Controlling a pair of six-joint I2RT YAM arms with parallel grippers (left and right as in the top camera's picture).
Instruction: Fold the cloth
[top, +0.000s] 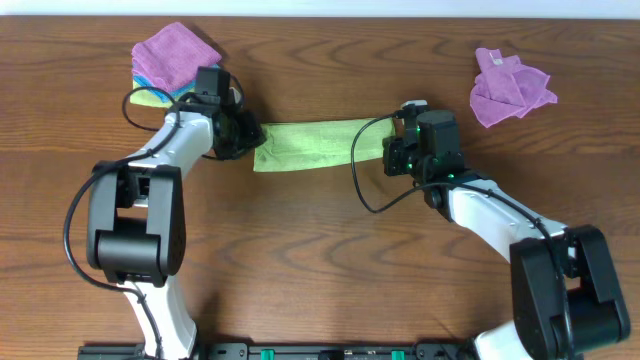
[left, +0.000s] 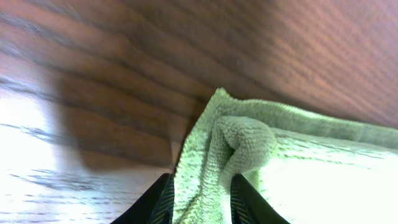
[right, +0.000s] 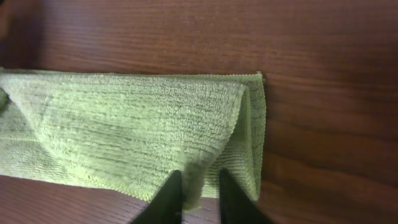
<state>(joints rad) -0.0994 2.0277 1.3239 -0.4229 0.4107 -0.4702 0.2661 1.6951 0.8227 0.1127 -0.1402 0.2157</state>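
The lime-green cloth (top: 315, 144) lies folded into a long strip across the middle of the wooden table. My left gripper (top: 243, 135) is at its left end and is part open above a bunched corner of the cloth (left: 217, 162). My right gripper (top: 397, 155) is at its right end and is part open over the top layer of the cloth (right: 143, 130), at a fold near the edge. The tag is not visible.
A stack of purple, blue and yellow-green cloths (top: 175, 60) lies at the back left, close behind my left arm. A crumpled purple cloth (top: 508, 88) lies at the back right.
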